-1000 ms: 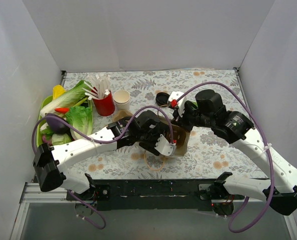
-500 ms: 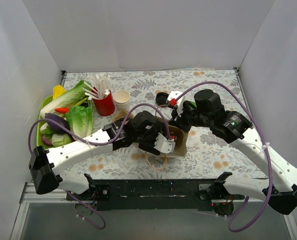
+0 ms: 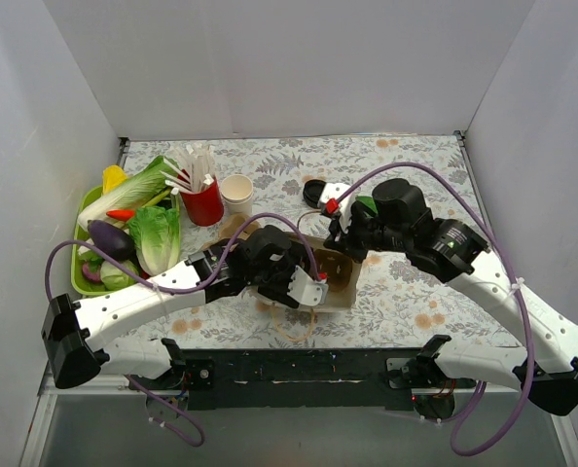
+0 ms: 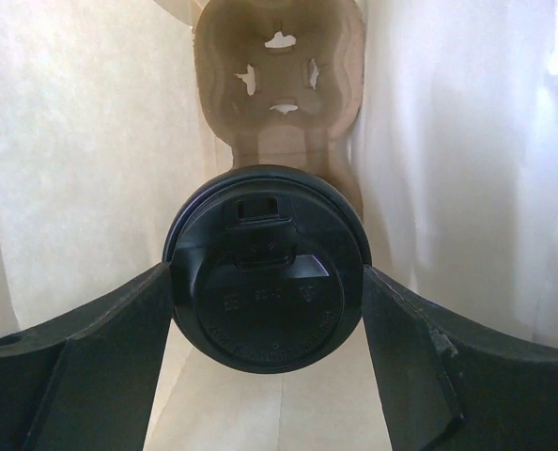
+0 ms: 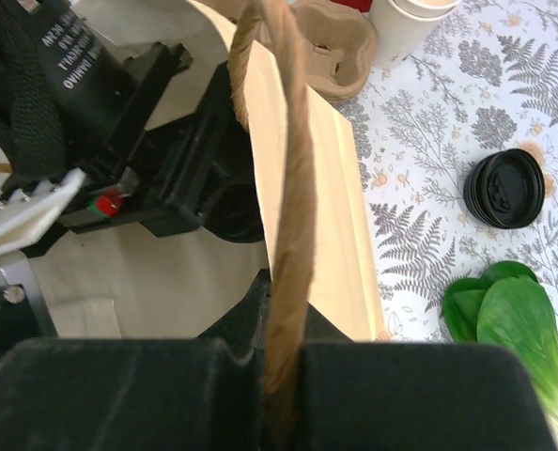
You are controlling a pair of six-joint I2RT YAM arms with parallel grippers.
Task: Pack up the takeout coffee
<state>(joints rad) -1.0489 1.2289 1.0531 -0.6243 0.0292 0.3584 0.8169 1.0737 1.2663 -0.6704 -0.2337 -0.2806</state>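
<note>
Top external: I see the paper bag (image 3: pixel 343 282) lying toward the desk's (image 3: pixel 406 161) near edge, about mid-width. Left wrist: my left gripper (image 4: pixel 267 282) grasps the lidded takeout coffee (image 4: pixel 260 315) inside the bag. Right wrist: my right gripper (image 5: pixel 284 371) is clenched on the bag's handle (image 5: pixel 296 178).

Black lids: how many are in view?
Several. One tops the coffee cup held by the left tool, inside the bag; a stack of loose lids lies on the table. More may be hidden.

Nothing legible, takeout coffee (image 4: pixel 265 282) embossing blurred
</note>
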